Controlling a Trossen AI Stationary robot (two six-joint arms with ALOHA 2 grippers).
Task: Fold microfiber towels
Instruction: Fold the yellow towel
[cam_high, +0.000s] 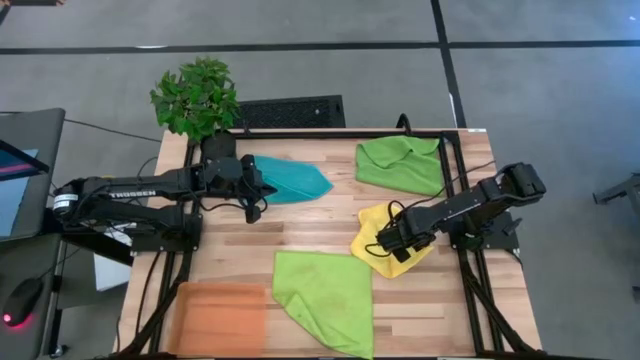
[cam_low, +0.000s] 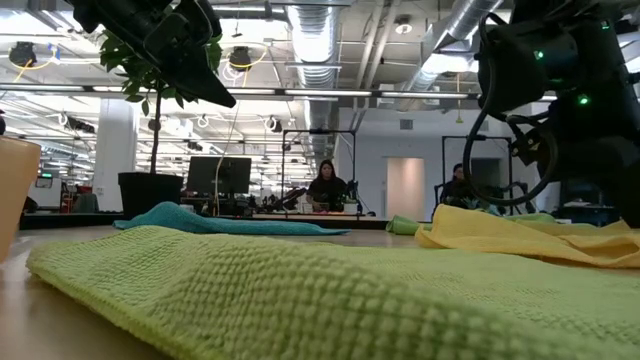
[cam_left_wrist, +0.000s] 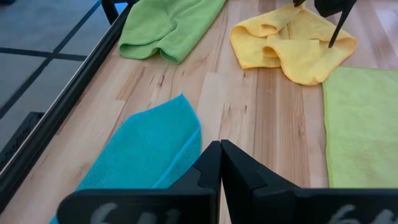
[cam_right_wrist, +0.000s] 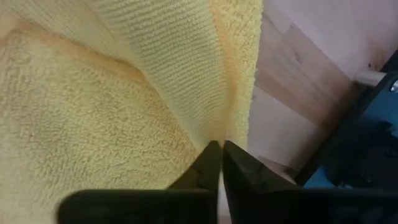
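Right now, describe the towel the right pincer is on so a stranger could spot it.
On the wooden table, look to the right side, below the crumpled green towel. The yellow towel lies bunched there, pinched in the shut right pincer. It is the only yellow cloth.

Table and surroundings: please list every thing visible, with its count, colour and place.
yellow towel: one, yellow, crumpled, right of table centre
teal towel: one, teal, far side, left of centre
lime green towels: two; one bunched at the far right corner, one spread flat at the near edge
tray: one, orange, near left corner
potted plant: one, green leaves, beyond the far left corner
table: one, light wood
left gripper: jaws shut, over the teal towel's edge
right gripper: jaws shut on the yellow towel
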